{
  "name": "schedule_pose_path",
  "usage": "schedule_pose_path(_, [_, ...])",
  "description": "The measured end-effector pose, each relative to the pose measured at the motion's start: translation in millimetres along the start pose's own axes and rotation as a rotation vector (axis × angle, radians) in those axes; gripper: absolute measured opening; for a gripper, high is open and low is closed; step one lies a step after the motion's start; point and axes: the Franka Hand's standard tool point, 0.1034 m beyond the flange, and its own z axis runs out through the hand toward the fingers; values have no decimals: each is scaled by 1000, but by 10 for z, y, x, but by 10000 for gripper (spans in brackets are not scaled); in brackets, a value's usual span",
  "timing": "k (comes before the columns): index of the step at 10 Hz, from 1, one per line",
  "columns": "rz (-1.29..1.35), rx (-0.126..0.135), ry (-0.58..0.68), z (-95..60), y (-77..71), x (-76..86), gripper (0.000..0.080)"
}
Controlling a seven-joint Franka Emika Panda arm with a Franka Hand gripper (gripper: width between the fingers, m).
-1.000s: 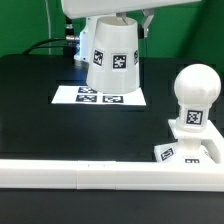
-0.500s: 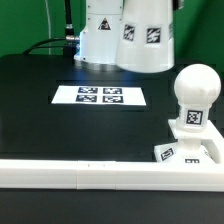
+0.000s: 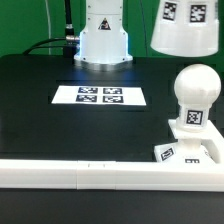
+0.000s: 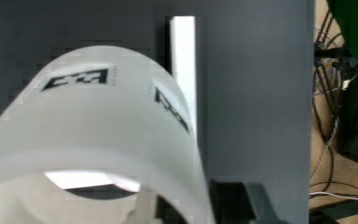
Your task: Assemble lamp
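The shade [image 3: 184,27] was a smooth matte white plastic cup w/ a tapered wall, black-and-white square tags on its side. In the exterior view it hung in the air at the top, toward that view's right, wide rim down, its top cut off by the frame edge. Nothing touched it from below; it sat above the bulb [image 3: 194,98] w/ a clear gap between them.

The bulb was also white plastic: round glossy-looking head on a short stem w/ a tag on the stem. It stood upright on the flat square base [image 3: 189,151], which carried tags on its top face. The base lay on the black table [image 3: 40,120], just behind the long white rail [image 3: 80,175] running across the front.

The marker board [image 3: 100,96], thin, flat & white w/ several printed tags, lay on the table well to the exterior view's left of the bulb. Behind it stood the robot's white cylindrical pedestal [image 3: 103,35].

In the wrist view the shade [image 4: 105,140] filled most of the picture, very close to the camera, curved wall blurred, two tags visible, dark table behind it. The gripper's dark fingers could be made out at the bottom of the wrist view, clamped on the shade's wall; the shade sat right under the wrist.
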Motion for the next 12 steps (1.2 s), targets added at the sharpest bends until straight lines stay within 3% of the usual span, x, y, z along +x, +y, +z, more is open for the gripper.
schedule_pose_path(3, [-18, -3, 0, 228, -69, 51, 44])
schedule_pose_path(6, [-90, -4, -14, 466, 40, 108, 44])
schedule_pose_path(9, [-89, -7, -7, 685, 56, 187, 44])
schedule_pose_path(12, [-88, -10, -21, 787, 55, 155, 44])
